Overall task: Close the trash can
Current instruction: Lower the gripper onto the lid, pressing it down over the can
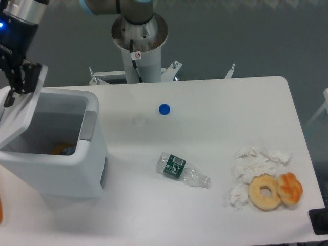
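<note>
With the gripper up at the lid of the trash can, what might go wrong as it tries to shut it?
1. The gripper meets the lid only at its top edge, so it may slip off and let the lid drop or swing open.
2. The trash can stands loose at the table's left edge, so a sideways push might slide or tip it.
3. If the lid falls quickly, the grey latch tab might not catch.

A robot lab: pedestal-mounted arm (137, 41) behind a plain white table (215, 102).
</note>
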Motion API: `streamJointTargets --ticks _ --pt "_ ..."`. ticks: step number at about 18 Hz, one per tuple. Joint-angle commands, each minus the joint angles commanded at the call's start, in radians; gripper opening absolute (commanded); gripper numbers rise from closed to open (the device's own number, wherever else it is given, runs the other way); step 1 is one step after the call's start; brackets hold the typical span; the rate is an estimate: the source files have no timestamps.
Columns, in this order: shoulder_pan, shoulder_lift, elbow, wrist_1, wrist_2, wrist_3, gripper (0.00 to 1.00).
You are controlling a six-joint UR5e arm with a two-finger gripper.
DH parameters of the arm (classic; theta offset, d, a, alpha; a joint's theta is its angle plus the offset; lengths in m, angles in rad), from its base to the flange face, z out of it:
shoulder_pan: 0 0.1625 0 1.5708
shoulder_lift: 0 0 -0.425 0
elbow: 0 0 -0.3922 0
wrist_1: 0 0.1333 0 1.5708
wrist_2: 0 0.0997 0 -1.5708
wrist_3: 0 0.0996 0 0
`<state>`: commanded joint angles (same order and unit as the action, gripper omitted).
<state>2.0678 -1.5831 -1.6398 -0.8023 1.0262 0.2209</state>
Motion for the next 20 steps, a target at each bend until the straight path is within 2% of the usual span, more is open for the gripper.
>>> streamJointTargets --ticks 8,12,20 --pt "0.057 -0.002 -0.009 -0.002 -0.002 0.009 1.00" --pt "0.074 0.000 -0.037 -0.002 -0.002 0.070 1.00" --pt "0.091 0.000 -0.048 -0.023 -0.002 0.086 1.00"
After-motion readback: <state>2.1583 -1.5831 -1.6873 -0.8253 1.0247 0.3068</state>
